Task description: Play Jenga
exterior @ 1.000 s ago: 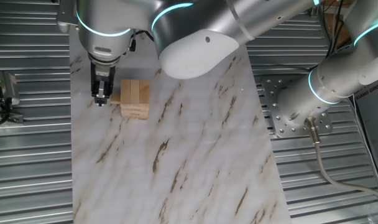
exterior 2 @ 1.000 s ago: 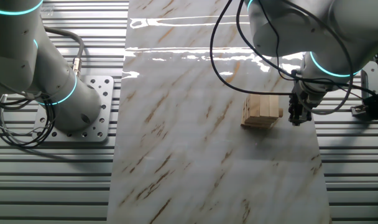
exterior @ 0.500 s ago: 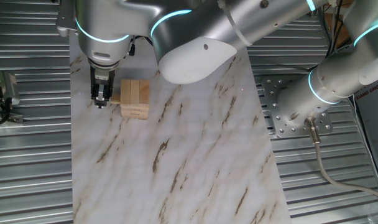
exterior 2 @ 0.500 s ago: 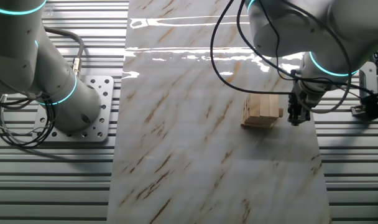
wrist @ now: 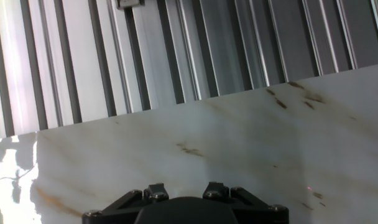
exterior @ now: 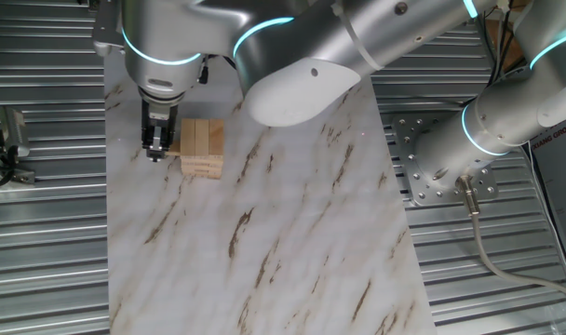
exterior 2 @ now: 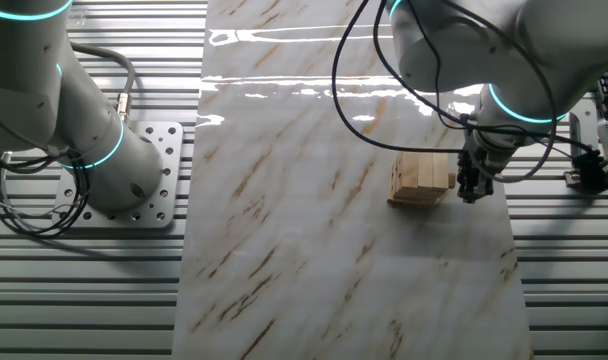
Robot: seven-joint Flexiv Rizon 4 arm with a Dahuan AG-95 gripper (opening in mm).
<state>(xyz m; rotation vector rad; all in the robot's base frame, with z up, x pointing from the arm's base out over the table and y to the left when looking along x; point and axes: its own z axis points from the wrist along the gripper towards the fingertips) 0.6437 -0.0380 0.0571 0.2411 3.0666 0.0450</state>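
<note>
The gripper [exterior: 154, 149] hangs low over the marble board [exterior: 264, 242], just beside the Jenga stack [exterior: 201, 147] and near the board's edge. One block [exterior: 174, 147] pokes out of the stack's side toward the fingers, and the fingers look narrow, perhaps closed on its tip — I cannot tell whether they grip it or only stand next to it. The stack sits on the board close to that same edge, with ribbed metal table [exterior: 41, 233] beyond.

The likely trouble: a pull or push that is off-line could drag the layers above, twisting or toppling the small stack, or slide the whole stack across the smooth board.

The hand view shows only the fingers, bare board and metal slats — no blocks, so contact is unconfirmed
</note>
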